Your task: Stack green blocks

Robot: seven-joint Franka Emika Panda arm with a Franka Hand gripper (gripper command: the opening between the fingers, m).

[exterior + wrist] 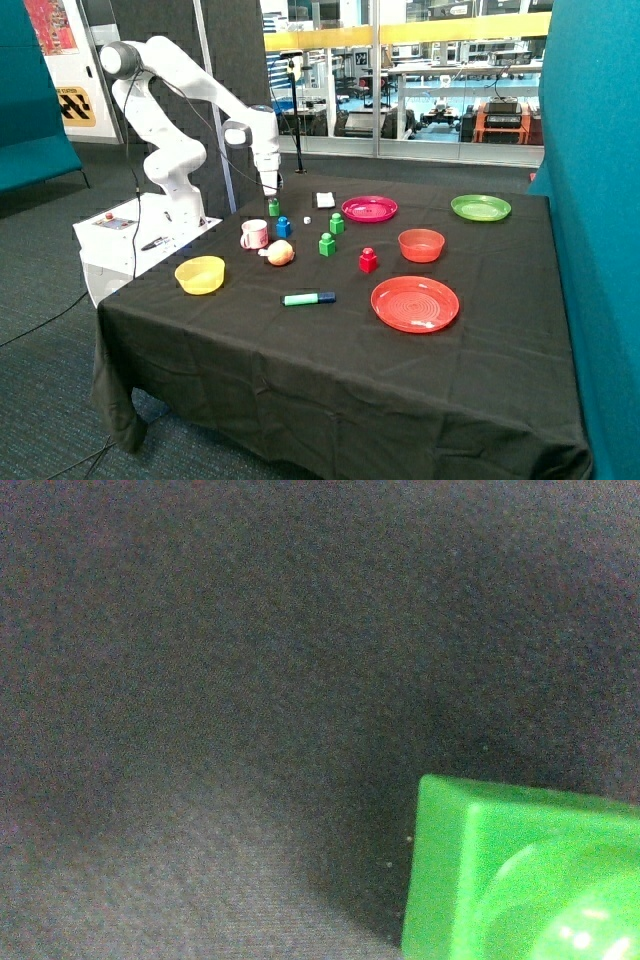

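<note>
Three green blocks stand apart on the black-clothed counter (300, 390), none stacked. First green block (273, 207) stands upright, stud up, directly under the gripper (270, 186), near the counter's far edge by the robot base. Whether the gripper's fingers are parted or closed cannot be told; nothing is seen held. In the wrist view this block (520, 875) fills one corner, stud towards the camera, bare cloth around it. Second green block (337, 223) stands upright near the pink plate (369, 209). Third green block (327, 244) stands upright just in front of it. Long axis of each is vertical.

Between first and second block stands a blue block (283, 227); the pink mug (254, 234) stands just beside it. A red block (368, 260) stands near the third block. The green marker (308, 298) lies further forward. The front edge of the counter is open cloth.
</note>
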